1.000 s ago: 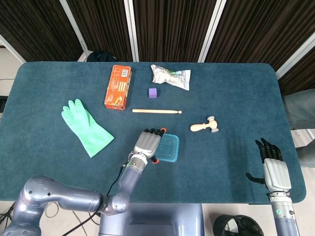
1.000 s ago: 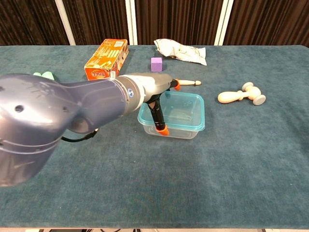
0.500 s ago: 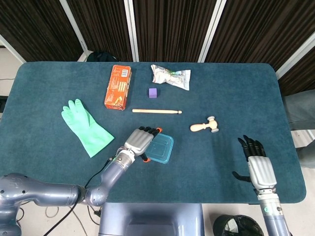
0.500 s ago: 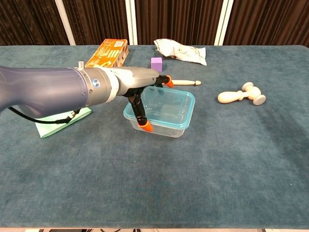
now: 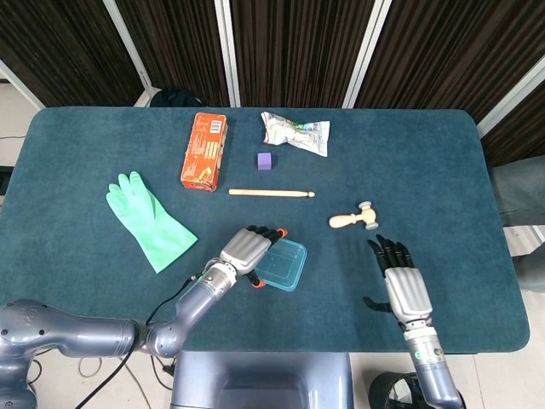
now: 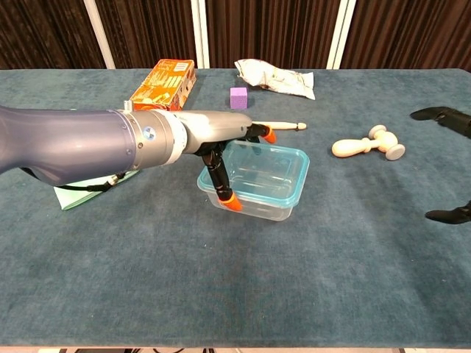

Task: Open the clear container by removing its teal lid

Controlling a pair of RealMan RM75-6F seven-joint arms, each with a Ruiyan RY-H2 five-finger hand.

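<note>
The clear container (image 5: 282,264) with its teal lid on sits near the table's front middle, and it shows again as the container (image 6: 259,180) in the chest view. My left hand (image 5: 247,251) grips its left end, with the orange-tipped thumb (image 6: 232,203) on the near side and fingers (image 6: 268,135) over the far rim. My right hand (image 5: 400,285) hovers open to the right of the container, fingers spread and well apart from it. Only the tips of the right hand (image 6: 446,115) show at the chest view's right edge.
An orange box (image 5: 204,151), a purple cube (image 5: 265,161) and a crumpled snack bag (image 5: 295,133) lie at the back. A wooden stick (image 5: 271,193) and a small wooden mallet (image 5: 355,220) lie behind the container. A green glove (image 5: 149,220) lies to the left.
My left hand dragged the container left, then a little back to the right. My right hand has moved from the table's front right corner leftward, toward the container.
</note>
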